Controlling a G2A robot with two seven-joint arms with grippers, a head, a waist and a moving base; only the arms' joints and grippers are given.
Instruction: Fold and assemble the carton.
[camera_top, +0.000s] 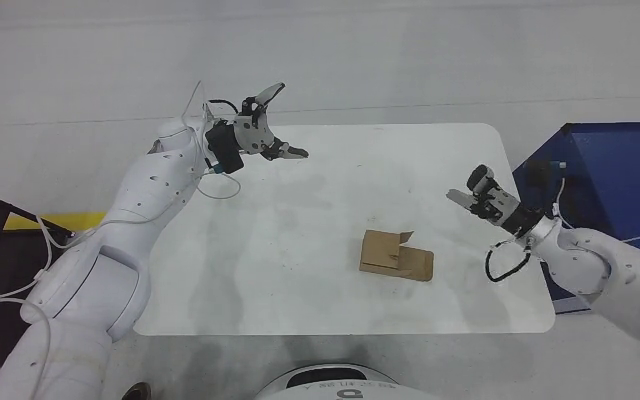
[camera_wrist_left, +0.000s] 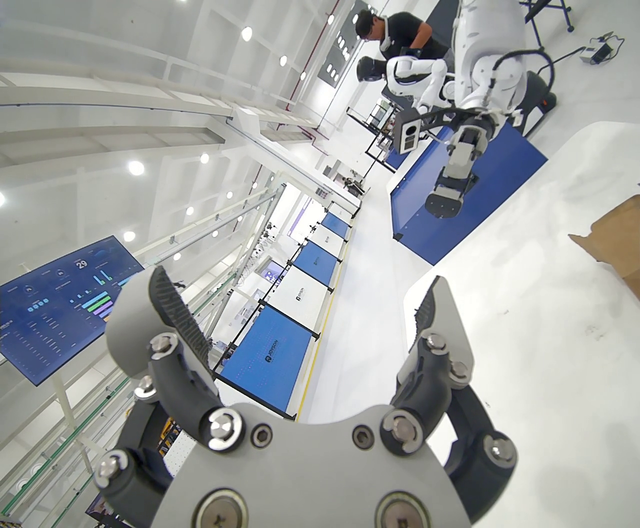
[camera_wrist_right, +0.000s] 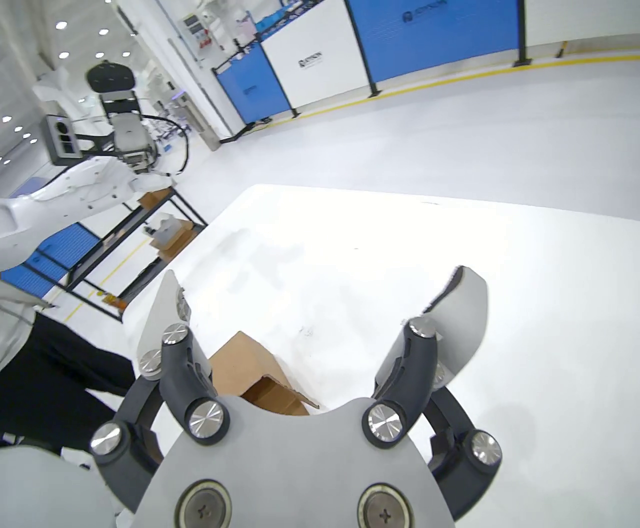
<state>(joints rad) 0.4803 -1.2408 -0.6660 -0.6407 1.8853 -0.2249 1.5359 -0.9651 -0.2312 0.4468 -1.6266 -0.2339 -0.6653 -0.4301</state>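
A brown carton (camera_top: 396, 256) stands partly opened into a box shape on the white table (camera_top: 320, 220), right of centre, with one small flap standing up. My left gripper (camera_top: 288, 122) hangs open over the table's far left corner, well away from the carton; in the left wrist view its jaws (camera_wrist_left: 300, 305) are spread with nothing between them, and the carton (camera_wrist_left: 615, 240) shows at the edge. My right gripper (camera_top: 468, 190) sits open above the table's right side, a short way beyond the carton. In the right wrist view the right gripper (camera_wrist_right: 320, 285) is empty, with the carton (camera_wrist_right: 250, 360) just behind its fingers.
A blue bin (camera_top: 590, 160) stands off the table's right edge, close to the right arm. A black rack with cardboard pieces (camera_wrist_right: 165, 225) stands beyond the table's far left corner. The table's middle and front left are bare white surface.
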